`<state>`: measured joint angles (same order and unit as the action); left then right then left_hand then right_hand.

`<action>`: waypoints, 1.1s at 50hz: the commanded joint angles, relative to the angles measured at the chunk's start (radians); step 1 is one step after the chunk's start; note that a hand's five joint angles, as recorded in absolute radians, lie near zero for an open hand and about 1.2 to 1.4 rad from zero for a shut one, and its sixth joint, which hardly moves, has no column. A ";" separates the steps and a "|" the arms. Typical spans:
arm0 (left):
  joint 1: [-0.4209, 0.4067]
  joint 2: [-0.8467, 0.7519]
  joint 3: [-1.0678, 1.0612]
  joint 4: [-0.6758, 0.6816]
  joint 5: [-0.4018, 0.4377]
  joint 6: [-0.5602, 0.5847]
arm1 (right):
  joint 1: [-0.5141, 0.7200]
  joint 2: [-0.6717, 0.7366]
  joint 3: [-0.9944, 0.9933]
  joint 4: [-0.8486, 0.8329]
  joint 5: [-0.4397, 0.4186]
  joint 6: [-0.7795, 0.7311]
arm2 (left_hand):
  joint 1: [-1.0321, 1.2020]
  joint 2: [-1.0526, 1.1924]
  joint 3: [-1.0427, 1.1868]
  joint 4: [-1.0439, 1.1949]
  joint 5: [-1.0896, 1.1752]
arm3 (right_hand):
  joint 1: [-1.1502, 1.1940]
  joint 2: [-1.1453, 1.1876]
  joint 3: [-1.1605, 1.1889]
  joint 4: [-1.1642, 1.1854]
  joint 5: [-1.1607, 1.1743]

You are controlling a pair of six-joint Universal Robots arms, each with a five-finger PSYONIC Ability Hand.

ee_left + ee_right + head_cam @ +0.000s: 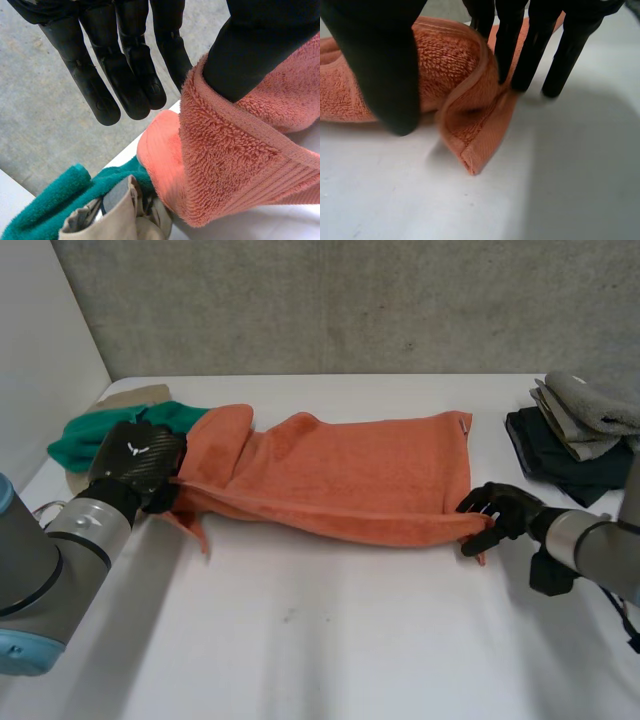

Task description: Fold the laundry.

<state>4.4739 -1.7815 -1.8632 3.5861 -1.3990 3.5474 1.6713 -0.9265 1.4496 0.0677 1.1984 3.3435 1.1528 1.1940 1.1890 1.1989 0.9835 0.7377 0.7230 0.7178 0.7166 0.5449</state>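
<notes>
An orange towel (340, 470) lies stretched across the table, bunched at its left end. My left hand (135, 460) is at that left end, raised a little off the table. In the left wrist view the towel (225, 165) wraps over the thumb (250, 45) and is pinched against the nearest of the straight fingers (172, 55). My right hand (505, 510) is at the towel's near right corner. There the fingers (520, 50) stand straight with their tips on the towel's edge (445, 65), the thumb stands apart on the other side of a raised fold, and the corner lies loose on the table.
A green cloth (90, 435) and a beige cloth (130, 395) lie bunched at the far left, just behind my left hand. A stack of folded grey and dark clothes (575, 435) sits at the right edge. The white table (320, 640) in front of the towel is bare.
</notes>
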 commanded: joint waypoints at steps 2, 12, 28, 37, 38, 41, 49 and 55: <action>0.001 0.053 0.013 -0.003 -0.002 0.004 | 0.041 0.028 -0.071 -0.025 0.108 -0.021 | 0.244 0.202 0.207 0.197 0.238 | 0.659 0.673 0.678 0.680 0.677; 0.022 0.312 0.070 -0.144 0.009 0.011 | 0.022 -0.504 0.017 -0.037 0.093 -0.590 | 0.244 0.202 0.207 0.197 0.238 | 0.659 0.673 0.678 0.680 0.677; 0.050 0.142 0.223 -0.457 0.037 0.068 | 0.021 -0.548 -0.084 0.290 0.113 -0.900 | 0.244 0.202 0.207 0.197 0.238 | 0.659 0.673 0.678 0.680 0.677; 0.030 -0.232 0.494 -0.448 0.005 0.303 | 0.064 -0.227 -0.316 0.259 0.228 -0.903 | 0.244 0.202 0.207 0.197 0.238 | 0.659 0.673 0.678 0.680 0.677; 0.027 -0.272 0.571 -0.446 -0.011 0.326 | 0.079 -0.186 -0.387 0.217 0.262 -0.897 | 0.244 0.202 0.207 0.197 0.238 | 0.659 0.673 0.678 0.680 0.677; 0.024 -0.320 0.717 -0.429 -0.026 0.340 | 0.110 -0.141 -0.504 0.093 0.303 -0.863 | 0.244 0.202 0.207 0.197 0.238 | 0.659 0.673 0.678 0.680 0.677; 0.008 -0.305 1.035 0.004 -0.028 0.257 | 0.122 -0.190 -0.624 -0.386 0.363 -0.751 | 0.244 0.202 0.207 0.197 0.238 | 0.659 0.673 0.678 0.680 0.677; 0.022 -0.199 0.983 0.066 -0.025 0.145 | 0.130 -0.204 -0.635 -0.445 0.368 -0.753 | 0.244 0.202 0.207 0.197 0.238 | 0.659 0.673 0.678 0.680 0.677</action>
<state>4.4874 -2.0719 -0.8266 3.5835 -1.4272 3.7906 1.7964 -1.1103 0.8123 -0.3232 1.5643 2.5896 1.1528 1.1978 1.1941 1.2030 0.9836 1.1191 1.1818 1.1912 1.1989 1.0180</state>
